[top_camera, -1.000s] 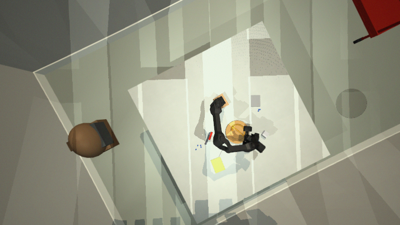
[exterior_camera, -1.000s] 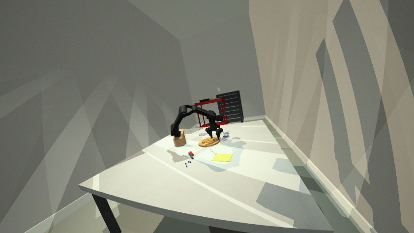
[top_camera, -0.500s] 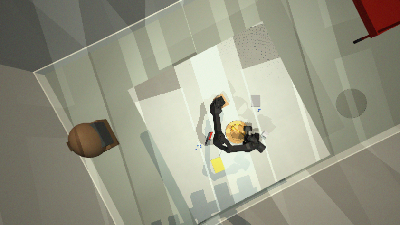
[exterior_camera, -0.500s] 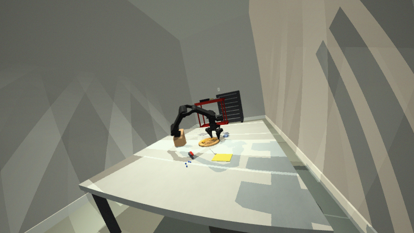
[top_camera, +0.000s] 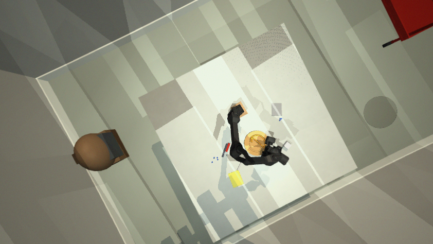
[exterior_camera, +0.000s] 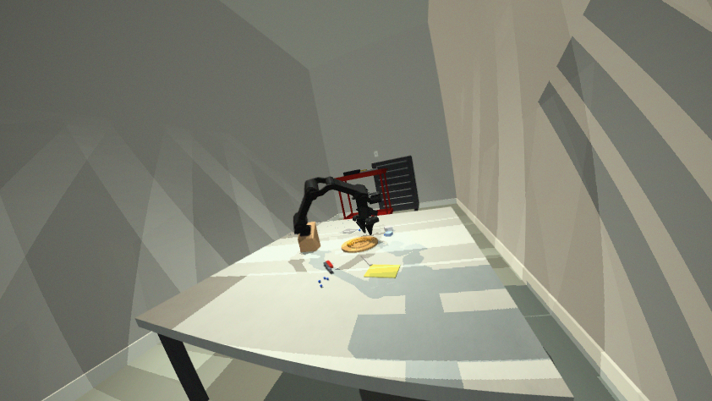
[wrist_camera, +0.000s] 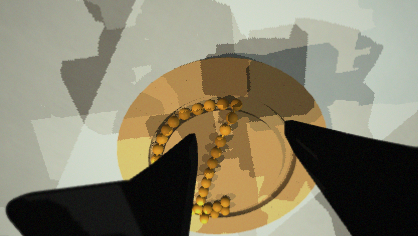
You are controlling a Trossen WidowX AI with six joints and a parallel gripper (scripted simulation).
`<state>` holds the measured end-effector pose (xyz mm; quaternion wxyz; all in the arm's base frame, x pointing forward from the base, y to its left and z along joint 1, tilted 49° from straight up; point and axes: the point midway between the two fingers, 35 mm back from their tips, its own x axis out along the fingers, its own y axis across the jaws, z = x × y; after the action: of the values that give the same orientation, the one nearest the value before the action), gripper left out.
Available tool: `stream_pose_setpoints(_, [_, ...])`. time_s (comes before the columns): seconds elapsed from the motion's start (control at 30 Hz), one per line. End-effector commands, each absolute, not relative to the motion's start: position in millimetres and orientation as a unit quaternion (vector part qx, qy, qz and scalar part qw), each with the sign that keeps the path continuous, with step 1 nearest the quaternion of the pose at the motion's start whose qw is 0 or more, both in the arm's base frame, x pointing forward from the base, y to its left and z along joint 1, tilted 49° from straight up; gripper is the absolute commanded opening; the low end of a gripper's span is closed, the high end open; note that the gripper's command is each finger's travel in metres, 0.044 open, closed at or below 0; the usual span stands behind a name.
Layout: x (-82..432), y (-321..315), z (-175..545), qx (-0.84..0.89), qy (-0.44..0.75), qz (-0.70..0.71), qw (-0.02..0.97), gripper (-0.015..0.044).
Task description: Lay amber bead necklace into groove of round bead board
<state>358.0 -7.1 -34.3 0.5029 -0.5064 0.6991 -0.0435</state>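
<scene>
The round orange-tan bead board (top_camera: 247, 144) (exterior_camera: 347, 248) (wrist_camera: 170, 80) lies on the table with a ring groove around its middle. The amber bead necklace (top_camera: 258, 140) (wrist_camera: 212, 163) lies on the board. In the wrist view, its upper left beads follow the groove; from the top a line of beads runs down across the inner disc to a small bunch at the bottom. The right side of the groove shows no beads. My gripper (exterior_camera: 367, 233) (wrist_camera: 239, 133) is open above the board, nothing between its fingertips. Its left finger hides the groove's lower left.
A yellow sheet (top_camera: 236, 178) (exterior_camera: 382, 271), a red and grey tool (top_camera: 227, 147) (exterior_camera: 328, 265) and small blue pieces (top_camera: 217, 158) (exterior_camera: 325, 278) lie nearby. A small pale object (top_camera: 286, 145) (exterior_camera: 388, 231) lies beyond the gripper. A grey square (top_camera: 276, 109) also lies on the table.
</scene>
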Motion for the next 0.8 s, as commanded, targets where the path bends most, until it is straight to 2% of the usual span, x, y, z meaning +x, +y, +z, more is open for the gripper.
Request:
stream_pose_setpoints(0.0, [356.2, -3.2, -29.8, -0.495, 0.699, -0.055, 0.514, 0.0151])
stream_pose_setpoints(0.07, [356.2, -4.2, -30.6, -0.495, 0.699, -0.055, 0.514, 0.012])
stream_pose_setpoints(0.77, [357.4, -24.3, -48.3, -0.496, 0.698, -0.056, 0.514, 0.012])
